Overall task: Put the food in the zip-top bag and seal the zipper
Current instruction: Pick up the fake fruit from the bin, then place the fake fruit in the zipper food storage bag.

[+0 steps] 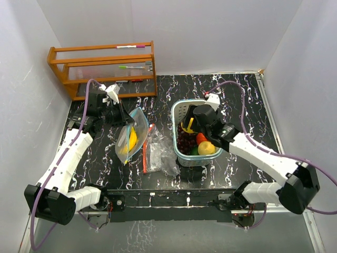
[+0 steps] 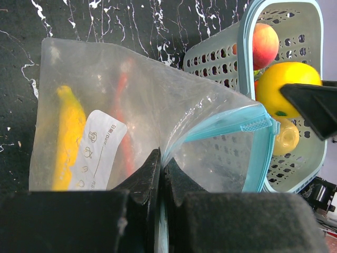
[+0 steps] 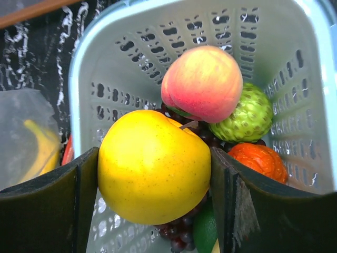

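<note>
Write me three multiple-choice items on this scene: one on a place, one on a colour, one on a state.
1. Where is the banana?
A) inside the zip-top bag
B) in the basket
C) on the wooden rack

2. What colour is the fruit between the fingers of the right gripper?
A) purple
B) yellow
C) green

3. How is the left gripper?
A) open above the bag
B) shut on the basket rim
C) shut on the bag's edge

Answers:
1 A, it shows through the clear plastic.
2 B, the fingers flank a round yellow fruit.
3 C, its jaws pinch the bag beside the blue zipper.
</note>
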Robot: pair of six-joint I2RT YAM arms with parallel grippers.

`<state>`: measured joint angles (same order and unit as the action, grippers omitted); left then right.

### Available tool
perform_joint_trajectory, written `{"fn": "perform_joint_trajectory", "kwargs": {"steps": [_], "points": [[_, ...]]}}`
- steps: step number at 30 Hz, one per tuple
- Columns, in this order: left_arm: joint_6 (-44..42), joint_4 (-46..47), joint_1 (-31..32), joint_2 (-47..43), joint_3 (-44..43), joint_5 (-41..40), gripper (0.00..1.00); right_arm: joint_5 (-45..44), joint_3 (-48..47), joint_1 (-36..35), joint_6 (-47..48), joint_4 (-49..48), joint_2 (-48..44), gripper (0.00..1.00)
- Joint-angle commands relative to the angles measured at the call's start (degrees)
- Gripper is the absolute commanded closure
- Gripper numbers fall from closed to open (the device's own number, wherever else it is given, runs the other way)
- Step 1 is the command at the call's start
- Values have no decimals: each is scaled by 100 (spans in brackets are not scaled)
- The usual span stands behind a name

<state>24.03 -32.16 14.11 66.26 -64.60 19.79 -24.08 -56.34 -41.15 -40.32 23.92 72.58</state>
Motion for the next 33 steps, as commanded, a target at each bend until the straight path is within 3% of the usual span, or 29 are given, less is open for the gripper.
{"fn": "perform_joint_trajectory", "kwargs": {"steps": [1,7,10,16,19,23,33], "points": [[-48,-15,15,-113,-9,36,100,-45,-188,7,352,-83,-586,67],[-43,17,22,-55,-8,15,100,1746,-713,-65,1004,-428,-923,67],[-39,13,20,-23,-46,16,100,2207,-901,-576,1054,-892,-825,68],[-37,-46,22,-30,-113,-21,100,1902,-1711,-2060,1432,-1675,70,66],[-24,-47,19,-66,-125,7,100,2010,-1875,-2159,1437,-2128,494,66],[-8,-59,16,-131,-90,50,100,1380,-1762,-2160,1420,-2544,778,63],[55,-99,15,-216,-208,313,100,-212,-1945,-2161,1344,-1891,1636,53]]}}
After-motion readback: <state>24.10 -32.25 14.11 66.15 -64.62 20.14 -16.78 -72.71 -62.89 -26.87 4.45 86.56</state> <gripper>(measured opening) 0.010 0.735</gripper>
